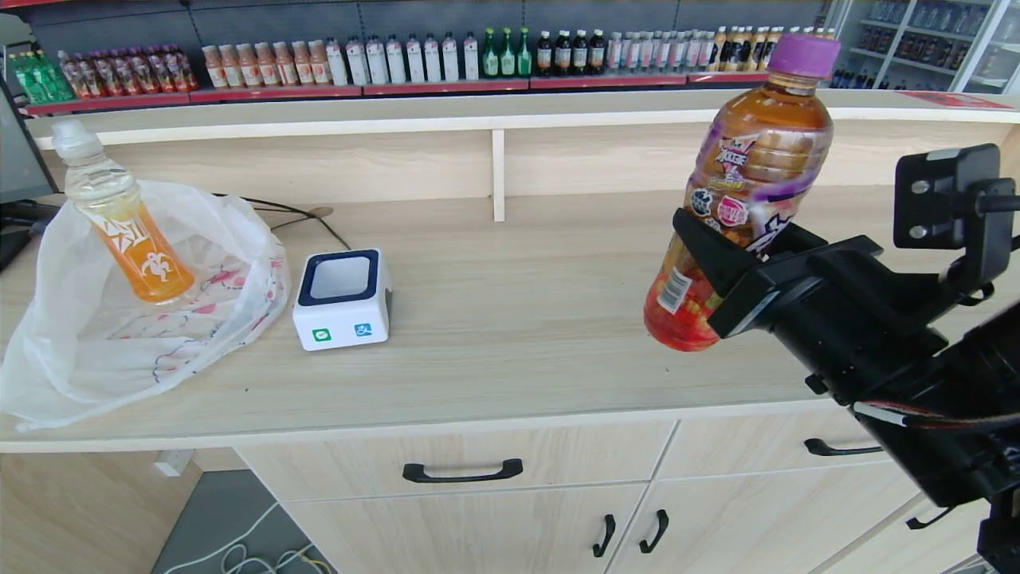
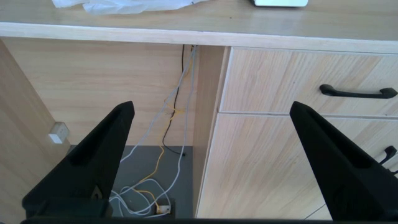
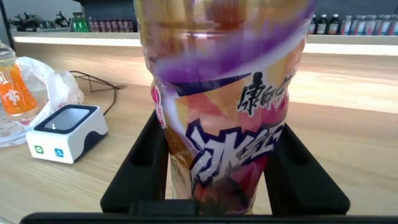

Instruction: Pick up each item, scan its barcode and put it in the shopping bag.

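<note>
Over the right end of the counter (image 1: 518, 335), my right gripper (image 1: 729, 251) is pinching the purple-capped tea bottle (image 1: 757, 151) around its lower half. The bottle hangs clear of the wood, leaning slightly, with its barcode (image 1: 674, 290) near the base. To the left, well apart from it, the white scanner (image 1: 343, 299) sits on the counter with its window facing up. Just beside that lies the bag (image 1: 88, 359), with an orange drink bottle (image 1: 127, 231) standing tilted inside. My left gripper (image 2: 212, 124) is spread wide and empty, in front of the counter edge, facing the cabinet front and some loose cables (image 2: 168, 130).
</note>
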